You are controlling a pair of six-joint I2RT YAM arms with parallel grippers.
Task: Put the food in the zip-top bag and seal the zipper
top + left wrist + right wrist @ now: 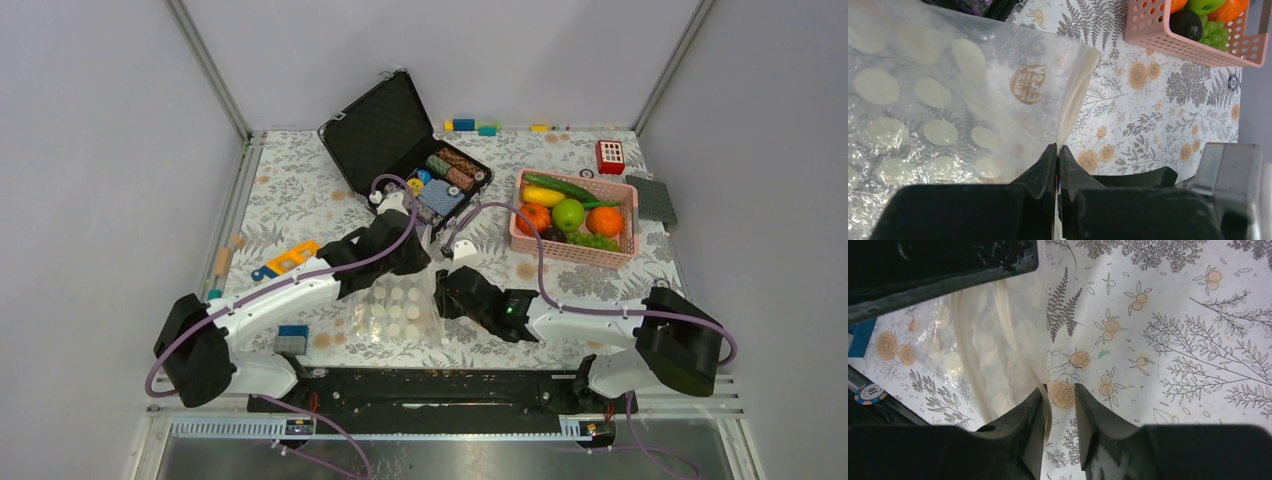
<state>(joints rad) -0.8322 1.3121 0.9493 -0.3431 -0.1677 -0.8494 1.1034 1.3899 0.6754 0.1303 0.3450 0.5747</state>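
- The left gripper (1058,152) is pinching the edge of the zip-top bag (948,100). Its jaws are pressed together with only the thin plastic between them.
- From those fingertips the bag is spreading forward and to one side. Its polka-dot film is partly lifting off the flowered table (1158,125).
- The pale layered strip running away from the left fingertips looks like the zipper (1079,87) at the bag's mouth. It is not pressed flat, so the mouth reads as unsealed.
- The right gripper (1060,395) is standing partly open, with table pattern showing through the gap. The bag's rim is lying just inside that gap against one finger, and nothing is clamped yet.
- The two grippers are sitting close together over the same edge of the bag, the right one just beside the left.
- The food (568,215) is all lying in the pink basket (1168,42), well beyond the right gripper and off to its right. None of it is in the bag.
- Judged step: getting a two-handed hold on the mouth so it can be pulled open. Loading has not begun and sealing is far off.
- The next move calls for the right jaws to take only the near lip, not both layers, and then for the grippers to draw apart.
- The risk is pinching both lips together, which would keep the mouth closed.
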